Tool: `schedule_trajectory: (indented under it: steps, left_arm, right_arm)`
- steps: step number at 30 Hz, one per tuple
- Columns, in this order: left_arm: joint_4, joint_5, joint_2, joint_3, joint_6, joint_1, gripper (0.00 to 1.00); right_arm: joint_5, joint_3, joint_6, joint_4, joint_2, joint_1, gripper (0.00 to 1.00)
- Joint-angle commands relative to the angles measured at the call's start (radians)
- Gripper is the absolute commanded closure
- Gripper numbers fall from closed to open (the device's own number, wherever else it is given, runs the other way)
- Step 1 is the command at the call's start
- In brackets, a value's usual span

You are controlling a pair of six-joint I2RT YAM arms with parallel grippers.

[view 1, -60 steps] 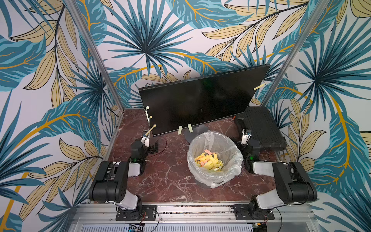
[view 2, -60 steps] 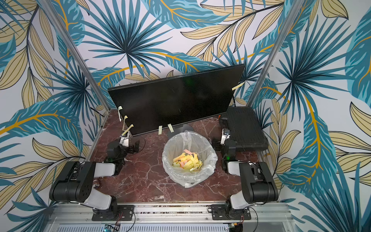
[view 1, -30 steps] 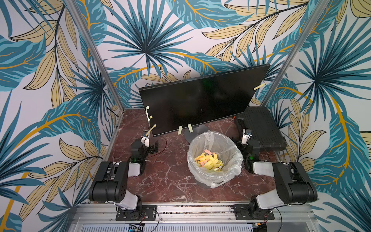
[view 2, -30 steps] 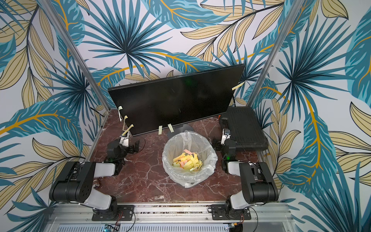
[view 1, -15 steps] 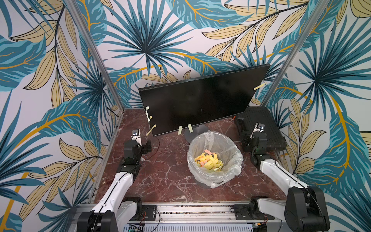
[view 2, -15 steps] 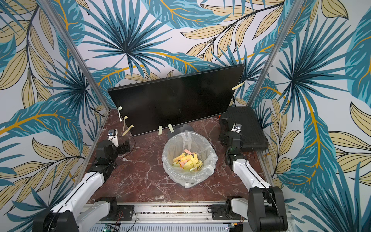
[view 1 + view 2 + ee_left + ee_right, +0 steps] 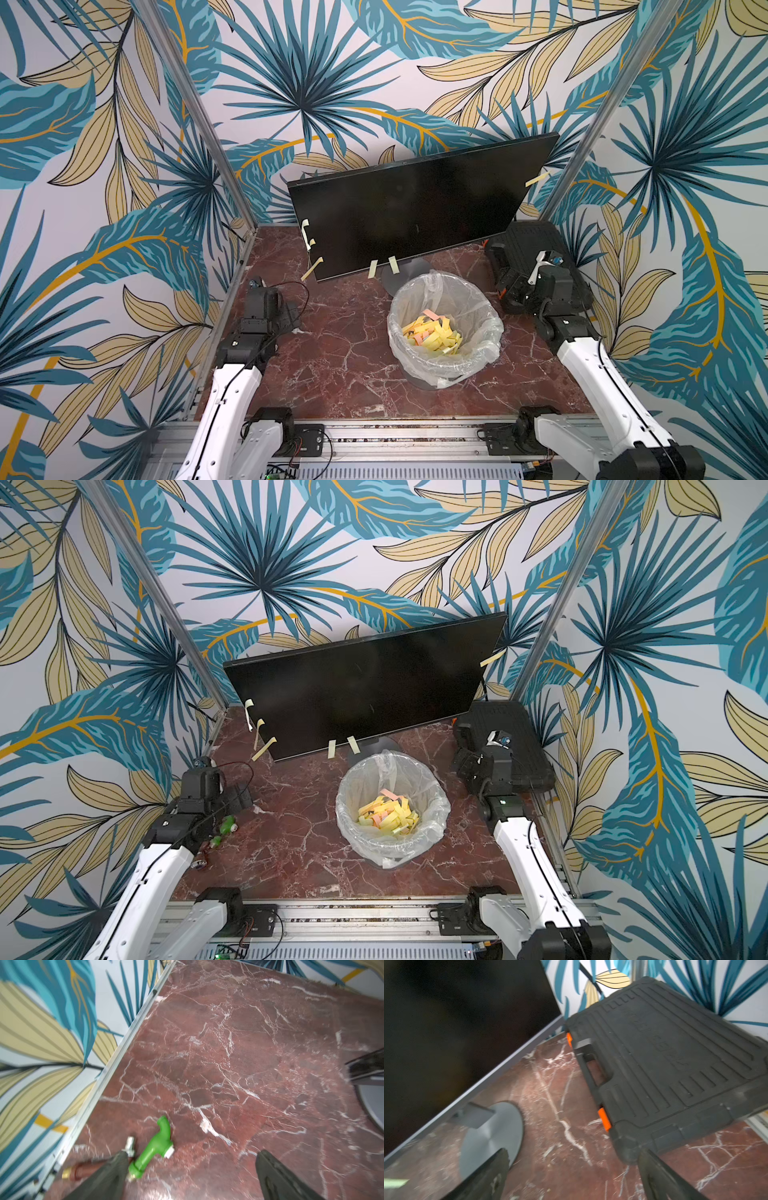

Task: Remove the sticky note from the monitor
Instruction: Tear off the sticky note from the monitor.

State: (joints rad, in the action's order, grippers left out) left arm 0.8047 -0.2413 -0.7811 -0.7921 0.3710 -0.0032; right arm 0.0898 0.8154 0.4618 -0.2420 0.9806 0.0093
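Both white arms have unfolded from their tucked rest poses and now stretch forward over the red-brown marble tabletop (image 7: pixel 345 365). This brings the left gripper (image 7: pixel 190 1157) up along the left side and the right gripper (image 7: pixel 573 1153) to the near corner of the black ribbed plastic case (image 7: pixel 675 1053). Each gripper's jaws stand wide apart with nothing between them. The wide black flat-screen monitor (image 7: pixel 415 212) stands at the back on its round grey stand base (image 7: pixel 500 1126). Pale yellow paper sticky notes (image 7: pixel 372 269) cling to its edges: a cluster near the lower left corner, two on the bottom edge, one high on the right edge. This looks like the approach step, with no note reached yet. The next move calls for lifting a gripper to one note's free end, pinching only the paper, and peeling it off without nudging the screen. The clear-bagged round bin (image 7: pixel 494 328), holding yellow and pink strips, seems the likely drop spot.
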Motion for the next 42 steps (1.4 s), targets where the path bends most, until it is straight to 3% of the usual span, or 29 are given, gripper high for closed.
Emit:
schedule_trajectory:
  steps: [1, 6, 12, 18, 23, 31, 42]
  left_arm:
    - [0.160, 0.050, 0.098, -0.054, 0.139, -0.003, 0.00]
    - [0.180, 0.184, 0.233, -0.124, 0.209, -0.002, 0.00]
    - [0.092, 0.334, 0.270, -0.228, 0.259, -0.003, 0.00]
    - [-0.116, 0.487, 0.254, -0.285, 0.232, -0.003, 0.00]
    - [-0.187, 0.567, 0.171, -0.397, 0.205, -0.002, 0.00]
    - [-0.246, 0.593, 0.024, -0.550, 0.219, -0.014, 0.00]
    - [-0.043, 0.345, -0.189, -0.749, 0.132, -0.174, 0.02]
  right_arm:
    - [-0.123, 0.051, 0.040, -0.115, -0.058, 0.006, 0.01]
    - [-0.303, 0.140, 0.060, -0.195, -0.100, 0.007, 0.05]
    - [-0.473, 0.242, 0.093, -0.248, -0.108, 0.044, 0.08]
    - [-0.509, 0.305, 0.144, -0.263, -0.121, 0.135, 0.11]
    - [-0.451, 0.349, 0.170, -0.265, -0.100, 0.287, 0.14]
    - [-0.316, 0.418, 0.170, -0.233, 0.011, 0.568, 0.18]
    - [-0.220, 0.526, 0.173, -0.142, 0.191, 0.777, 0.19]
